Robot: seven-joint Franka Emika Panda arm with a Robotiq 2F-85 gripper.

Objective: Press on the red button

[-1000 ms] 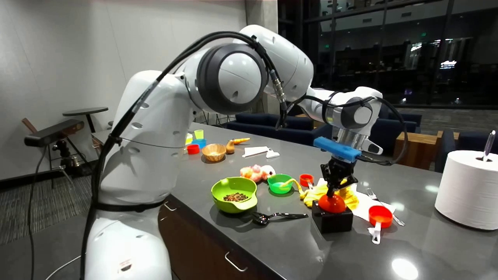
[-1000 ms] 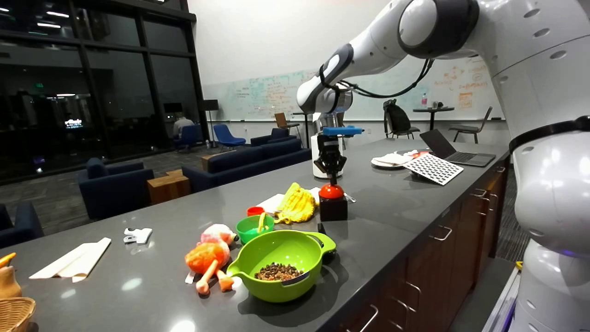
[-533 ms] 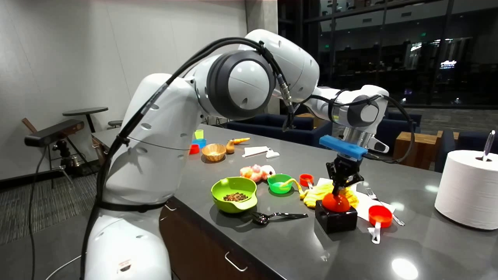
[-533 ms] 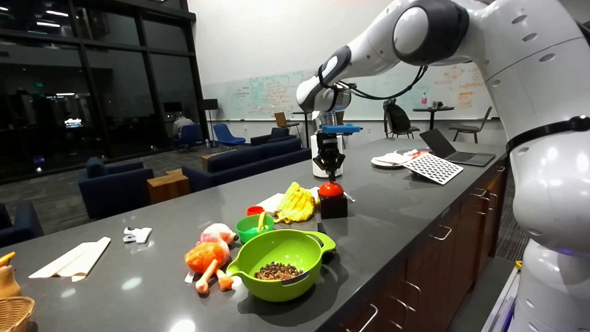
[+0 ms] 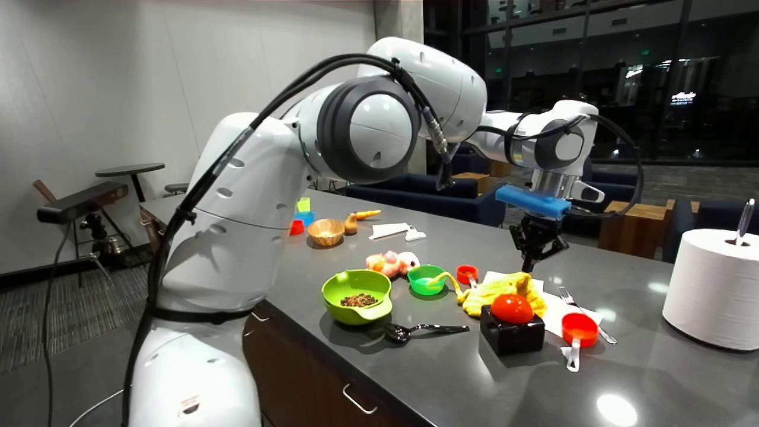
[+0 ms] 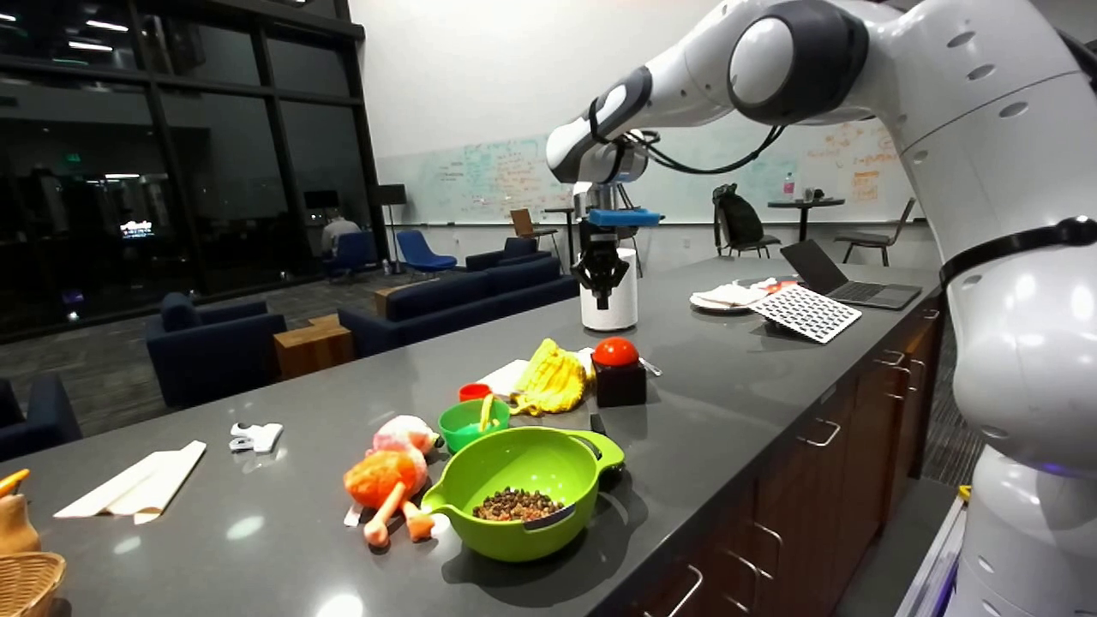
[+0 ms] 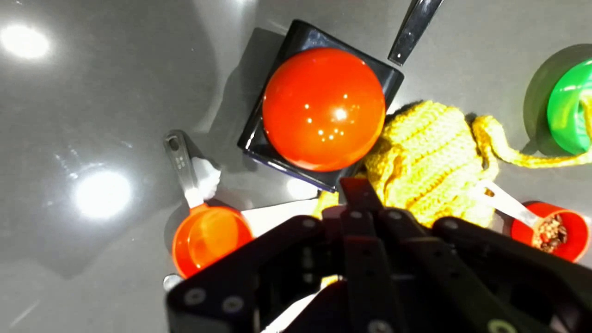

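The red button [image 5: 512,308] is a round red dome on a black square box standing on the grey counter. It also shows in an exterior view [image 6: 616,352] and, large and uncovered, in the wrist view [image 7: 323,108]. My gripper [image 5: 526,267] is shut with nothing between its fingers. It hangs in the air above and beyond the button, apart from it. In an exterior view my gripper [image 6: 602,302] is higher than the button and slightly to its left. In the wrist view the closed fingertips [image 7: 355,182] lie just below the box's corner.
A yellow knitted thing [image 5: 504,290] lies against the box's far side. A red scoop-cup [image 5: 580,330] and a fork [image 5: 584,311] lie beside it. A black spoon [image 5: 415,331], a lime bowl [image 5: 356,296], a green bowl [image 5: 426,280] and a paper roll [image 5: 714,290] stand around.
One second and half a second ago the shut fingertips rested on the button's top. The box shifted slightly between those frames. Now my gripper has risen off the button and moved away from it.
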